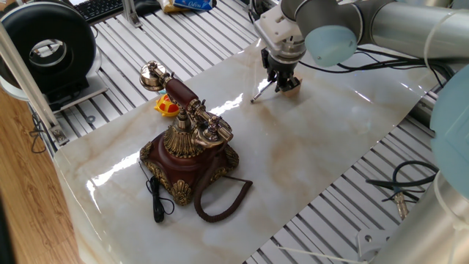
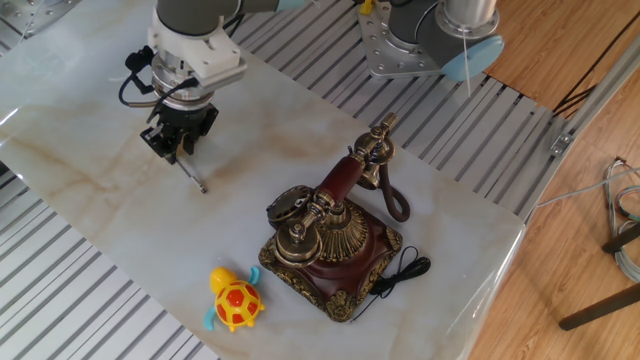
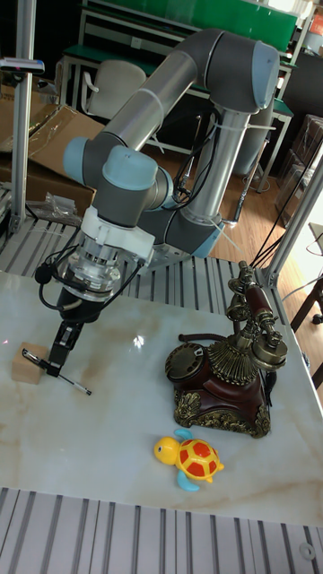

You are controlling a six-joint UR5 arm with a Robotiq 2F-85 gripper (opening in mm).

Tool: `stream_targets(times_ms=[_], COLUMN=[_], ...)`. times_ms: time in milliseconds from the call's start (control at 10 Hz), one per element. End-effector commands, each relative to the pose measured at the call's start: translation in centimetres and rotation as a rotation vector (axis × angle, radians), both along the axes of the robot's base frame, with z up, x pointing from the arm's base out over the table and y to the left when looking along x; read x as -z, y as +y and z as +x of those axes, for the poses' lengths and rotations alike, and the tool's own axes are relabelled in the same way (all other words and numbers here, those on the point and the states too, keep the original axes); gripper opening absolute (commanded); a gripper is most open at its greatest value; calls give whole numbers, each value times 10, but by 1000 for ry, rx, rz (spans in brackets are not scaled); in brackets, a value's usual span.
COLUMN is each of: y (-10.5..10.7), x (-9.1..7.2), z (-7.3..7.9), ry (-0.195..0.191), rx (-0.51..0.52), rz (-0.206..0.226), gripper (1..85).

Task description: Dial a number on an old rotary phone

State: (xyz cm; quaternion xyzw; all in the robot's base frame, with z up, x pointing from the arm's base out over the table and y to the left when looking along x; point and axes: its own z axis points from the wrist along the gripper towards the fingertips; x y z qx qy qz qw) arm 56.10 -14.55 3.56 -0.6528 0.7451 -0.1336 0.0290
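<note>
Your end effector [image 2: 176,143] is opening around the thin silver stylus [image 2: 190,172], near its upper end; the shaft slants down and its tip sits at or just above the marble surface [image 2: 90,210]; whether the tip touches, you cannot tell from these views. In the tall fixed view the stylus [image 3: 65,378] runs low beside a small wooden block [image 3: 29,369], which looks like its stand.

The old rotary phone [image 2: 330,240] stands well apart from you, toward the other end of the surface, with its handset [image 2: 345,175] resting in the brass cradle and its coiled cord [image 1: 220,199] looped in front of the base. The dial [image 3: 187,361] is on the side of the base that faces your arm. A yellow toy turtle [image 2: 234,300] lies near the phone's base, out of the direct line between you and the dial.

The step in hand appears to be releasing the stylus. Whenever you carry it to the dial:

- Lift straight up before you travel, so the tip does not drag on the marble or twist in the grip.
- Check that the stylus sits firm; held so high, it has a long free end, and a side load at the dial could make it pivot.
- Approach the dial from your side, staying clear of the handset above it.
- Angle the tip toward a finger hole so it seats rather than skates on the brass, then sweep along the dial's arc, not in a straight line.
</note>
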Motion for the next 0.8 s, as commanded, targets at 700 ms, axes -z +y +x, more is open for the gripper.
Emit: stream_targets(times_ms=[700], y=[7], x=[-30], z=[8], ry=[1], rx=[34], rz=[0], gripper=[430])
